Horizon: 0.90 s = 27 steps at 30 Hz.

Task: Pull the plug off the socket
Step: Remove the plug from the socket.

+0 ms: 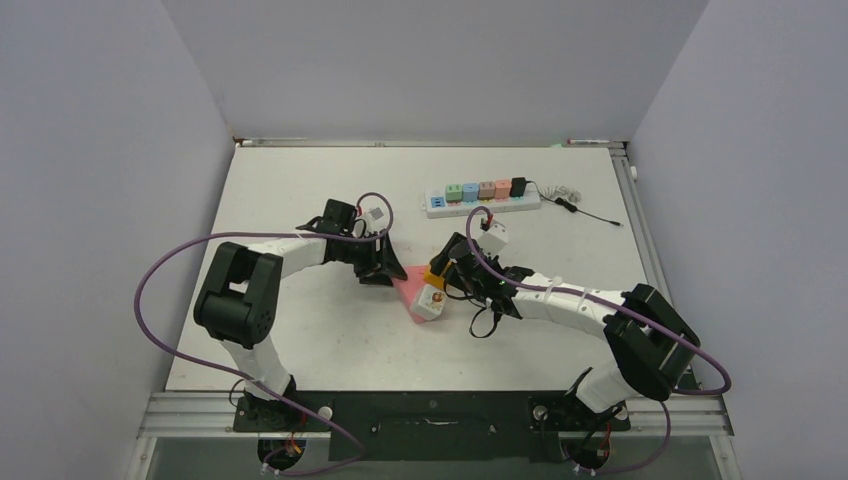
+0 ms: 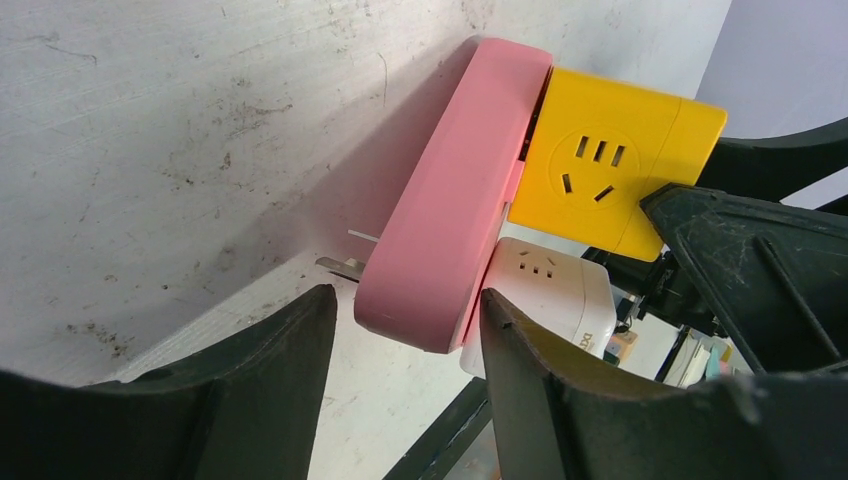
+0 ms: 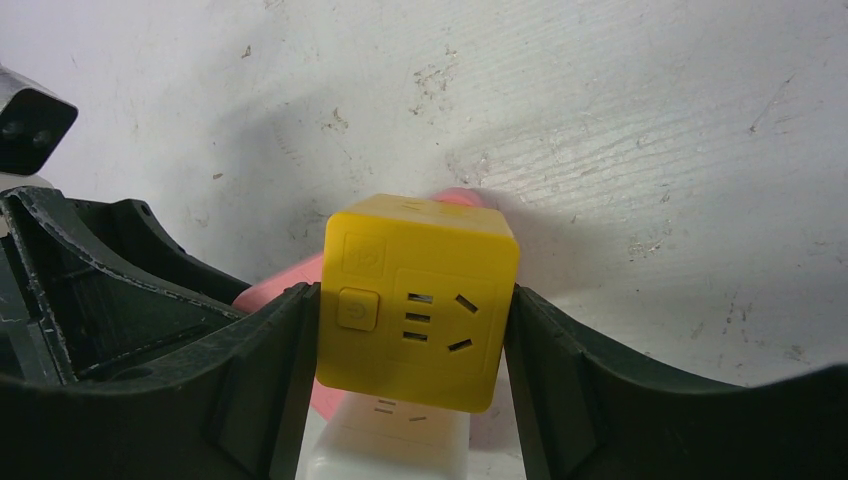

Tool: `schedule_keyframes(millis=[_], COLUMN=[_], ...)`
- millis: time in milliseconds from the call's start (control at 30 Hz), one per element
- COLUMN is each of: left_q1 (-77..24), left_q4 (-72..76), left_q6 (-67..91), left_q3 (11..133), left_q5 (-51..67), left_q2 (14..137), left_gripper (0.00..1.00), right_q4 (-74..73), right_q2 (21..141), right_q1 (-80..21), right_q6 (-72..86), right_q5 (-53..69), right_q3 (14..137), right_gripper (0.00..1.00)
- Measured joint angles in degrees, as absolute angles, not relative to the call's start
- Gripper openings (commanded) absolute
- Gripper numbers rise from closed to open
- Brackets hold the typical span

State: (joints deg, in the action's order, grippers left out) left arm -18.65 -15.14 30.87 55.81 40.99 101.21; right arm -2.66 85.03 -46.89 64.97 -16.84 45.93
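Left arm (image 1: 290,250) and right arm (image 1: 560,298) bend inward, wrists low, grippers facing each other. Left gripper (image 2: 405,320): jaws partly apart. Right gripper (image 3: 410,305): fingers pressed on both sides of a yellow cube (image 3: 415,345).

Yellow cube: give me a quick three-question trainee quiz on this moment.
1. True or false: the right pincer is clamped on the yellow cube.
2. Pick one: the block between the fingers of the left pincer is A) pink B) green C) black.
3. Count: how many cubes sit on that block?

Key
1. True: one finger presses on each side of it.
2. A.
3. Two: the yellow cube and a white cube.
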Motion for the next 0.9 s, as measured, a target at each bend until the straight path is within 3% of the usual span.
schedule_keyframes(millis=[333,667,900], left_q1=[-19.09,-19.09,-19.11], left_q4=[-14.83,-14.5,-14.72], left_q6=[31.09,31.29,31.2], left_q3=[55.92,56.1,56.21], left_q5=[41.74,42.19,42.06], left_q2=[101.62,102.04,102.17], left_gripper=[0.3,0.0,0.0], right_q4=[-2.61,-4.56,-9.54], right_q2=[85.17,86.11,88.33], right_q1=[-46.89,-48.01,-50.61], right_q6=[65.01,64.95,64.69], right_q5=[-16.88,-18.52,-23.75], right_q3=[45.93,47.64,51.94], right_gripper=[0.05,0.05,0.05])
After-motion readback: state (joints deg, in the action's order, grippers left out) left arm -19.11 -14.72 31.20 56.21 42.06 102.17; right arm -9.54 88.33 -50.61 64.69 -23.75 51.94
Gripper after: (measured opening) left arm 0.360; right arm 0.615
